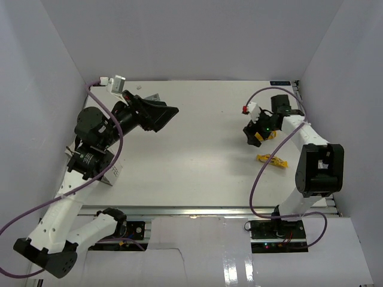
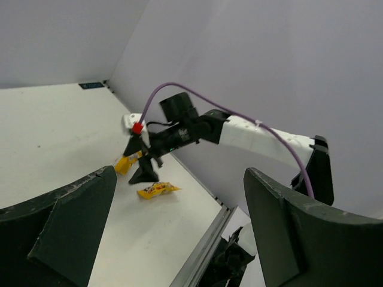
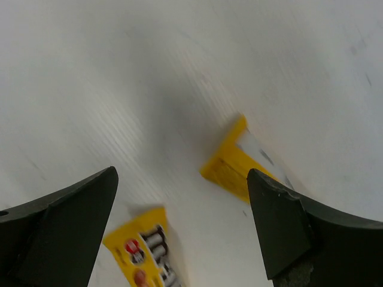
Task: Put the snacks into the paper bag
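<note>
**Item 1: yellow packet** (image 3: 233, 167). Lies on the desk (image 1: 191, 161) at its right side. In the right wrist view it is ahead of the right claw and a little toward its right-hand finger. The long axis appears to run on a diagonal across the gap, though blur and that finger hide its far end.

**Item 2: printed yellow packet** (image 1: 271, 159). Flat on the desk, just nearer the arm bases than Item 1. The long axis is roughly left-to-right in the top view, and the face carries dark lettering. It is apart from Item 1.

**Item 3: right claw** (image 3: 182, 173). The nearer claw to both packets by far, poised close over Item 1. The jaws are spread wide, wider than the packet, with nothing held. No contact with the packet is evident.

**Item 4: left claw** (image 2: 179, 173). Raised over the back left of the desk and aimed across toward the right arm. The jaws are wide apart and empty, and it is well apart from both packets.

**Item 5: paper bag** (image 1: 114, 171). A white boxy shape at the left edge of the desk, largely hidden under the left arm (image 1: 90, 158). It is well apart from the packets, so a carry across the desk is judged necessary.

**Step judged:** the right claw lines up to close on Item 1.
</note>
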